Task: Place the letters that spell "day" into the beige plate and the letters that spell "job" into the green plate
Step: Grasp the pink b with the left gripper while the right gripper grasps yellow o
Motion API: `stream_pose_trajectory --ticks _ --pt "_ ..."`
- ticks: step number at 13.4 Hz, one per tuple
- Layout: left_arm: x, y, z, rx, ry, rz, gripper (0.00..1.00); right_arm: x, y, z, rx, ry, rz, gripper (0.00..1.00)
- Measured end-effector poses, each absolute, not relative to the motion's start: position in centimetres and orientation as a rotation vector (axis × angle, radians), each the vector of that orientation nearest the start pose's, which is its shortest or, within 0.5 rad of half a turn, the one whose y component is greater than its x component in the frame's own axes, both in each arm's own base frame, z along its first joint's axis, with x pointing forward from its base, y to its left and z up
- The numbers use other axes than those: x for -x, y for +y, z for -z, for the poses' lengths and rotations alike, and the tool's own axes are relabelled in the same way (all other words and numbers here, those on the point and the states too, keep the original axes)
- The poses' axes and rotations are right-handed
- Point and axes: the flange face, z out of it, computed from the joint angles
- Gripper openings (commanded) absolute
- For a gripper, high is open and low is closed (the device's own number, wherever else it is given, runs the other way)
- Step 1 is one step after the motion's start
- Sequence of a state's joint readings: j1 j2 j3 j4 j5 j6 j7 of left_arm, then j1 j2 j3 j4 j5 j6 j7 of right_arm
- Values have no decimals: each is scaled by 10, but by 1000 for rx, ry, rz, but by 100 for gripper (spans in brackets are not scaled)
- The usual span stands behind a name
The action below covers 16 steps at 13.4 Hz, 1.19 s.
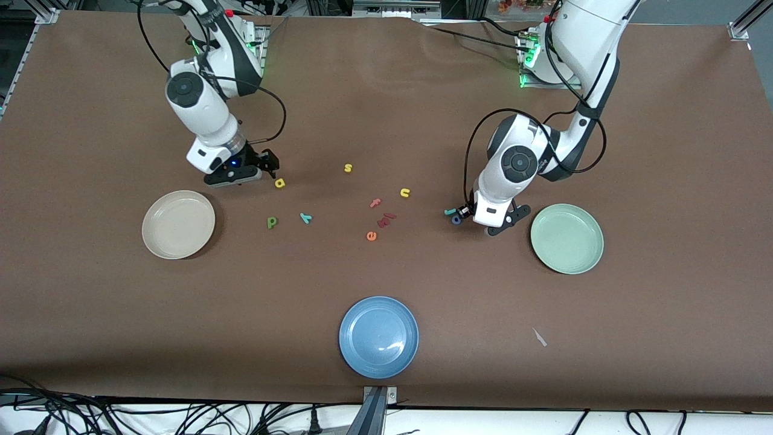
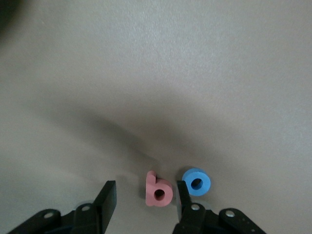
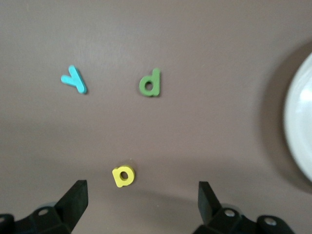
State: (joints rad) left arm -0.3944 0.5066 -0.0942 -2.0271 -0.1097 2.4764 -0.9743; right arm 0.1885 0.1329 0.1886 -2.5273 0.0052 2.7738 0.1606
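Pink "b" (image 2: 158, 191) between spread fingers of left gripper (image 2: 144, 200), untouched.

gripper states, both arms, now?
Left gripper: partly closed around the pink b, low at the table; b not gripped.
Right gripper: open, empty, above the yellow a.

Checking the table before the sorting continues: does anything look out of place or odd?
One thing: a small pale scrap lies on the brown table, nearer the front camera than the pale green plate. It is neither a foam letter nor a plate. Otherwise nothing looks spilled or damaged.
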Motion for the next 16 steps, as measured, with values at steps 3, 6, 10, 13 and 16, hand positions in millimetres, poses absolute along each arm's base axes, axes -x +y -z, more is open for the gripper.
stream_pose_trajectory --ticks 3,6,10,13,16 --pt "-519 -286 -179 3041 -894 -203 54 -430 195 -188 3036 -366 117 100" --pt "-517 -286 -171 3039 -894 -206 54 -431 212 -171 3021 -404 95 100" --pt "-518 -286 -170 3045 -897 -194 51 -438 217 -175 3030 -416 48 95" --pt "-518 -287 -170 3048 -896 -190 31 -442 219 -177 3048 -474 -7 87" --pt "-519 -290 -172 3053 -893 -183 7 -440 217 -174 3062 -505 -48 74"
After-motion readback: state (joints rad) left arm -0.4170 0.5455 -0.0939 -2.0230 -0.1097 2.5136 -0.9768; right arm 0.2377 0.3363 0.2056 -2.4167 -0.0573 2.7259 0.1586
